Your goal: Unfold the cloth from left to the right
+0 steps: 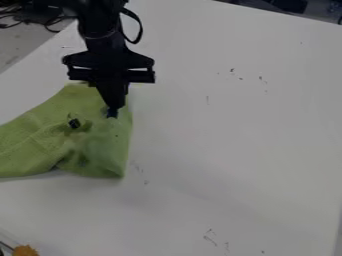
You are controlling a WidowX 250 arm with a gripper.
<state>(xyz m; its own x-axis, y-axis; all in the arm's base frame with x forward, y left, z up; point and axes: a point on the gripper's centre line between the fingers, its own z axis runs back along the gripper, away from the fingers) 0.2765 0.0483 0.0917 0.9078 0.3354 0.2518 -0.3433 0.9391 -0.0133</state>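
Camera view: green cloth (40,142) noted on the table (227,145), at the left, bunched and creased. Tool (112,114) stands over its right part, just inside the right edge; most of the cloth lies left of the tip. Tips appear together; cannot tell whether fabric is pinched. Unfolding would call for rightward travel.

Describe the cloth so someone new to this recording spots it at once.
On the white table, look left to where the black gripper hangs. Beneath it lies the rumpled cloth, running off the left edge. Its green sets it apart from the small orange thing at bottom left.
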